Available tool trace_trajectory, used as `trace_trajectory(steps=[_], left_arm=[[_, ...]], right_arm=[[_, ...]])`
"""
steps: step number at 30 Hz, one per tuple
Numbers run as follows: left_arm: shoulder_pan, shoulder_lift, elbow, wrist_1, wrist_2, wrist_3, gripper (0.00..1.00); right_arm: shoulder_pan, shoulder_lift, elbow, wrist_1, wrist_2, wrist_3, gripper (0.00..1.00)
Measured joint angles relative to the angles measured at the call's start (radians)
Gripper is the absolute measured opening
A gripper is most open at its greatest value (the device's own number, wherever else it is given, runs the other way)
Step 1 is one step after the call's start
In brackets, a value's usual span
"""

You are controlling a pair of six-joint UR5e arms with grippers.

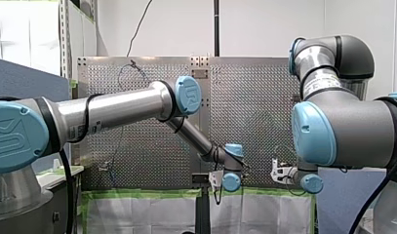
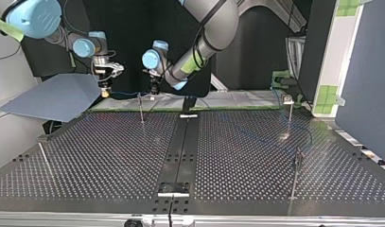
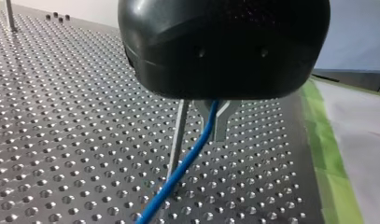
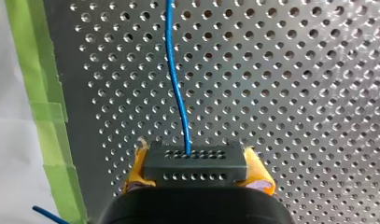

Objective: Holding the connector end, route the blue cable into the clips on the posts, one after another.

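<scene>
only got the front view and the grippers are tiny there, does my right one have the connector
observer: yes, in the right wrist view the right gripper clamps the black connector between its yellow pads, the blue cable leaving it ahead.
operator: where's my left gripper
observer: in the top view the left gripper hangs close beside the post nearest the arms.
operator: is the cable clipped in there yet
observer: cannot tell; the left wrist view shows the cable passing close by that post's shaft, its top hidden by the gripper's body.
</scene>
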Motion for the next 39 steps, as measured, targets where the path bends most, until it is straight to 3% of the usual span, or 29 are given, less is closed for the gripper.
trace_trajectory(steps=[10,21,29,39], left_arm=[[-0.010,0.007,0.003,-0.016,0.000,0.010,0.00],[0.020,0.013,0.003,-0.013,0.019,0.008,0.00],[0.038,0.013,0.013,-0.013,0.067,-0.004,0.00],[0.045,0.012,0.049,-0.043,0.073,-0.008,0.00]], right_arm=[[-0.002,0.007,-0.021,0.029,0.003,-0.015,0.00],[0.001,0.007,-0.041,0.045,0.005,-0.020,0.00],[0.007,0.007,-0.073,0.066,0.002,-0.022,0.00],[0.012,0.007,-0.108,0.094,0.004,-0.028,0.00]])
